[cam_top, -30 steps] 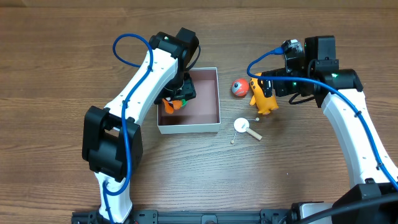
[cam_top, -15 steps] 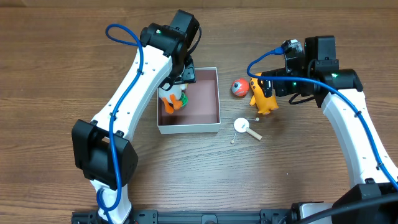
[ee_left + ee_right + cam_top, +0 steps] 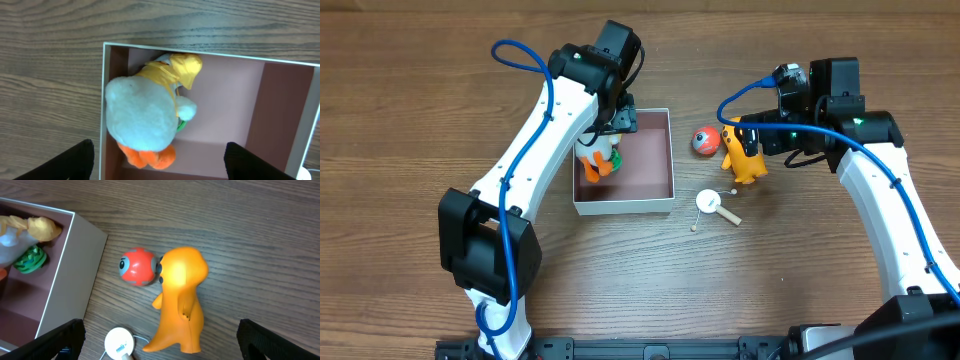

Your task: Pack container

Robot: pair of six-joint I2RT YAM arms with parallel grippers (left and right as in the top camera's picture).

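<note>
The container point(image 3: 655, 195) is a shallow white-walled box with a pinkish-brown inside, at the table's middle. A white plush duck point(image 3: 597, 161) with orange feet and a yellow scarf lies in its left side; it also shows in the left wrist view point(image 3: 140, 120). My left gripper point(image 3: 159, 162) is open and empty above the duck and the container point(image 3: 225, 100). My right gripper point(image 3: 160, 340) is open, well above an orange dinosaur figure point(image 3: 181, 305) that lies on the table point(image 3: 744, 157). A red ball toy point(image 3: 705, 141) lies just left of the figure, also in the right wrist view point(image 3: 137, 266).
A small white disc with a wooden stick point(image 3: 710, 205) lies on the table below the red ball, right of the container; the disc also shows in the right wrist view point(image 3: 119, 343). A green item point(image 3: 30, 260) lies beside the duck in the box.
My left gripper has let go of the duck and risen away toward the container's back wall. The duck now lies in the box. The right arm has not moved.
</note>
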